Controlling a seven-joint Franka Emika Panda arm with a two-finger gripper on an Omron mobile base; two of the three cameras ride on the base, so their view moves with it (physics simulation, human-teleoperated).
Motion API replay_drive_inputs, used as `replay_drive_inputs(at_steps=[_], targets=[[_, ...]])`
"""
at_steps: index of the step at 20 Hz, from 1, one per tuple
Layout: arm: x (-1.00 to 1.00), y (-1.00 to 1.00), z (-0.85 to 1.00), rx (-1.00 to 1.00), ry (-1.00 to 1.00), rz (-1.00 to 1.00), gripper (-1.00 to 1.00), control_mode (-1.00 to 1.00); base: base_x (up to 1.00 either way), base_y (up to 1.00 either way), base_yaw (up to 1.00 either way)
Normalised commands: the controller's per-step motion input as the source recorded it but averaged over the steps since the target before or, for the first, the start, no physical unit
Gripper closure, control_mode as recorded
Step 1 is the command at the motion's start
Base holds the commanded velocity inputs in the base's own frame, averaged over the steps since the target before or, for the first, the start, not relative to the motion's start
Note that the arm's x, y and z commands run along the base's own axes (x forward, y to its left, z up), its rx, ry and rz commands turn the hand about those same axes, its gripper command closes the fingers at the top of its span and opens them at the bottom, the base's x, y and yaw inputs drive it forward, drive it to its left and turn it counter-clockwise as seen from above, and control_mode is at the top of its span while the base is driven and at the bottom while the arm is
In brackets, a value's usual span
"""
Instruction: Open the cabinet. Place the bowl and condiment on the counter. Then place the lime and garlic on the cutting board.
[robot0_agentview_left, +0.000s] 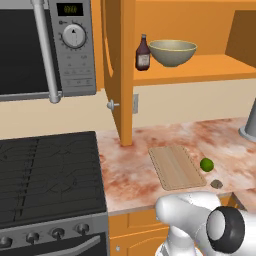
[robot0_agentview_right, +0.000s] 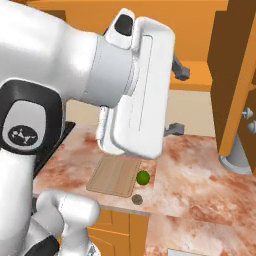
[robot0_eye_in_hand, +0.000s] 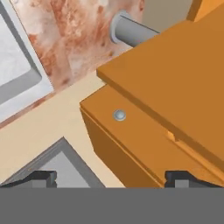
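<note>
The cabinet (robot0_agentview_left: 200, 30) stands open, its left door (robot0_agentview_left: 120, 75) swung out edge-on. On its shelf the dark condiment bottle (robot0_agentview_left: 143, 53) stands left of the olive bowl (robot0_agentview_left: 173, 52). Down on the marbled counter (robot0_agentview_left: 130, 165) lies the cutting board (robot0_agentview_left: 175, 166). The lime (robot0_agentview_left: 207, 164) and the garlic (robot0_agentview_left: 216, 184) rest on the stone just right of it. My gripper (robot0_agentview_right: 178, 100) is open and holds nothing, hanging in front of the cabinet, left of the right door (robot0_agentview_right: 235, 75). In the hand view the gripper (robot0_eye_in_hand: 112, 178) faces an orange door and its round knob (robot0_eye_in_hand: 119, 115).
A microwave (robot0_agentview_left: 45, 45) hangs at the upper left over the black stove (robot0_agentview_left: 50, 175). A grey cylinder (robot0_agentview_left: 250, 122) stands at the counter's right end, and a sink (robot0_eye_in_hand: 13, 74) lies nearby. Both open doors jut out over the counter.
</note>
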Motion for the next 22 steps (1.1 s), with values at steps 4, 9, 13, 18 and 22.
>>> replay_drive_inputs(at_steps=[4,9,13,18,22], targets=[[-0.92,1.00,-0.29,-0.59,0.02,0.00,-1.00,-1.00,0.00,0.00,0.00],[-0.11,1.00,-0.11,-0.41,0.08,0.00,-1.00,-1.00,0.00,0.00,0.00],[0.16,0.93,-0.03,-0.11,0.00,0.12,-1.00,-1.00,0.00,0.00,0.00],[0.29,0.76,0.00,-0.01,0.03,0.21,-1.00,-1.00,0.00,0.00,0.00],[0.39,0.45,0.00,0.03,0.04,0.28,-1.00,-1.00,0.00,0.00,0.00]])
